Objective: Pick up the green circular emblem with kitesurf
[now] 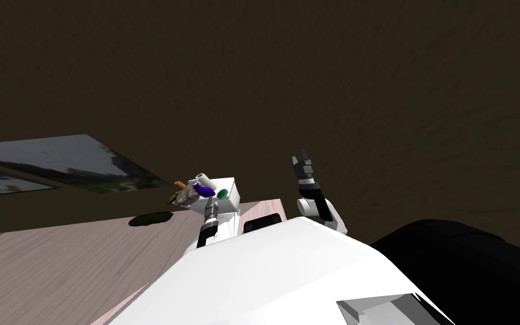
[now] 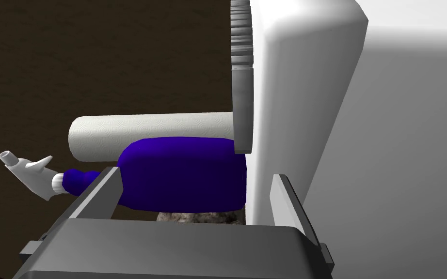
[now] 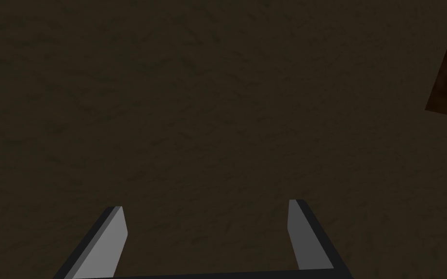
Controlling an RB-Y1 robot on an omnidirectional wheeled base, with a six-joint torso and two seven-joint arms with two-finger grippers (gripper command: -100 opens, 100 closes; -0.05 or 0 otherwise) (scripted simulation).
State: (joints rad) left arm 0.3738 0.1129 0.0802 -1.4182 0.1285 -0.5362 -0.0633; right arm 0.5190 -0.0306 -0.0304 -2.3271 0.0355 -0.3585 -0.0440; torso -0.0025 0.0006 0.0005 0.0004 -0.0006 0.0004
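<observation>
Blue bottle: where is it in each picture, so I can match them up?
Head view: the blue bottle lies left of the middle, beside the white box.
Left wrist view: the blue bottle lies just ahead of the open left gripper.
Right wrist view: the right gripper, fingers open, is aimed elsewhere.
Shared landmark: the white box right next to the bottle.

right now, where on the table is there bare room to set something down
The broad stretch of table from the dark patch back toward me is bare. The far corner is crowded: the box, bottle, roll and a stone bunch together there, with the open left gripper right at them.
</observation>
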